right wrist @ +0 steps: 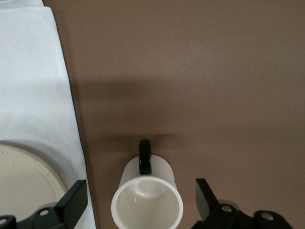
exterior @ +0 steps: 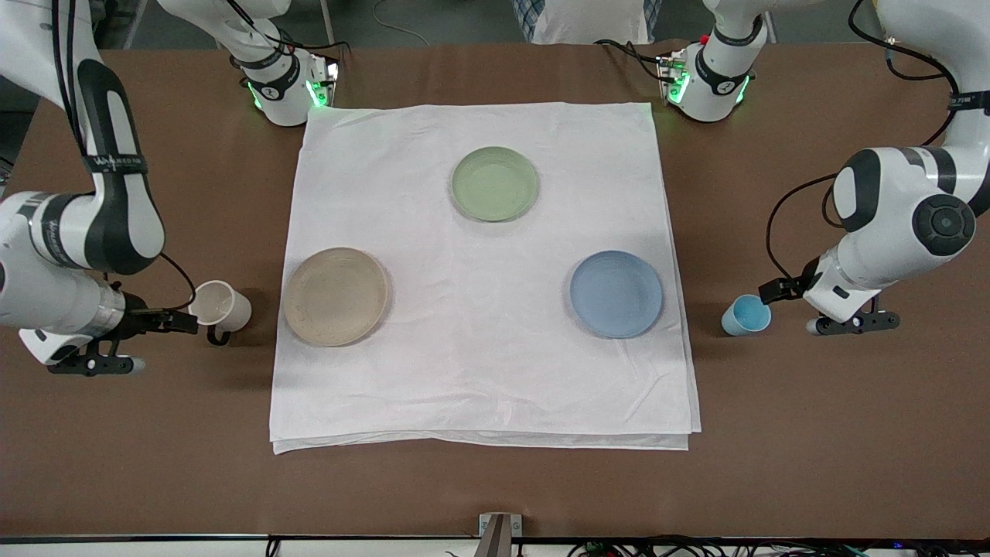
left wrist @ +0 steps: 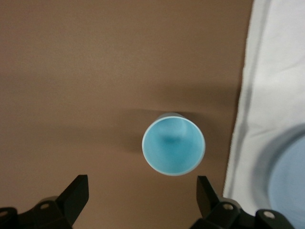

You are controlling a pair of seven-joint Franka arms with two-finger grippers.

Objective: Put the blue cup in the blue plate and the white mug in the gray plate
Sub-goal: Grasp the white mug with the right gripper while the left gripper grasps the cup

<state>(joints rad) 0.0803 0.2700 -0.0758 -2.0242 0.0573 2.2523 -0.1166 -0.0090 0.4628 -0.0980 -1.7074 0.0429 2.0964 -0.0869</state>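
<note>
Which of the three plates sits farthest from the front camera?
The green plate. It lies highest in the front view, closest to the robots' bases, while the gray plate and blue plate sit nearer the camera.

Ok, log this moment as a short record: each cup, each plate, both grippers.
blue cup: upright on bare table, toward the left arm's end, off the cloth
white mug: upright on bare table beside the gray plate
blue plate: empty, on the white cloth
green plate: empty, on the cloth
left gripper: open, over the blue cup
right gripper: open, over the white mug
</note>
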